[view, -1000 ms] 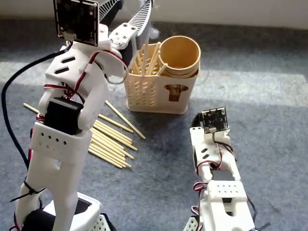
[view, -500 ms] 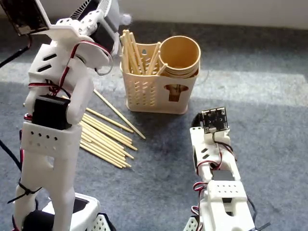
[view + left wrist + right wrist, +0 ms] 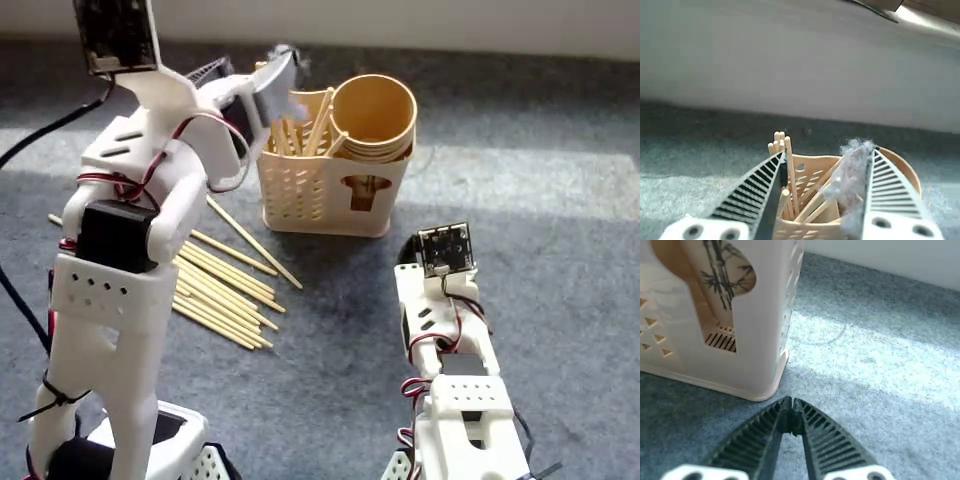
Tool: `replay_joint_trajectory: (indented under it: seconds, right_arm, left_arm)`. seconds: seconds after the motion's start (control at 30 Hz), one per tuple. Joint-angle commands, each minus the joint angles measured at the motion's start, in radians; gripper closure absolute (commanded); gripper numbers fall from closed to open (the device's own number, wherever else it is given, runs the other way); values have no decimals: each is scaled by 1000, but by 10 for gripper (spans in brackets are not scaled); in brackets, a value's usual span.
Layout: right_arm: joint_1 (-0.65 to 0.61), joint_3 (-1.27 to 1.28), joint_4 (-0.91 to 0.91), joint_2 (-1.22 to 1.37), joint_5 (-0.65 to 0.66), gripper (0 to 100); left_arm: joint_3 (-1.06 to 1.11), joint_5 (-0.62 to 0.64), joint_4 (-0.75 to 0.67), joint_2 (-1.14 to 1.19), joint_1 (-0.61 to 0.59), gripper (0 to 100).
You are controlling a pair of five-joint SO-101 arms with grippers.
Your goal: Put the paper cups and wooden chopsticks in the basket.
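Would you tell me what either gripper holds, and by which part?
Nothing: the left gripper is open above the beige plastic basket; the right gripper is shut empty.

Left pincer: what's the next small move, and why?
Probably lift clear of the basket and swing down toward the loose chopsticks. The left pincer hangs open and empty over the basket, which already holds the paper cups, while those chopsticks lie on the carpet beside that arm's base.

Partly hidden: loose chopsticks point(image 3: 230, 290), at 8 o'clock of the basket point(image 3: 300, 195), far ends behind the left arm point(image 3: 130, 250); count cannot be told.
Blurred: left gripper point(image 3: 272, 80), at the basket's 10 o'clock rim.
Cut off: basket in the right wrist view, by the frame edge; paper cup point(image 3: 715, 270) glimpsed through its cutout, the rest hidden.
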Motion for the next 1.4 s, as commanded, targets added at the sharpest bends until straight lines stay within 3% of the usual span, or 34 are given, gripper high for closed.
replay_joint_trajectory:
  seconds: [0.0,0.5,0.87,1.13,1.37]
  right_arm:
    - [-13,-19,-31,-15,8,975]
    - [-13,-19,-31,-15,8,975]
    - [-13,-16,-31,-15,8,975]
    - [-13,-16,-31,-15,8,975]
    - [-13,-16,-31,-15,8,975]
  left_arm:
    - [76,-57,9,-13,-21,752]
    - [202,-233,388,-13,-134,755]
    - [366,-483,396,-13,-255,755]
    - [484,-916,396,-13,-249,761]
    - [627,-1284,396,-13,-249,853]
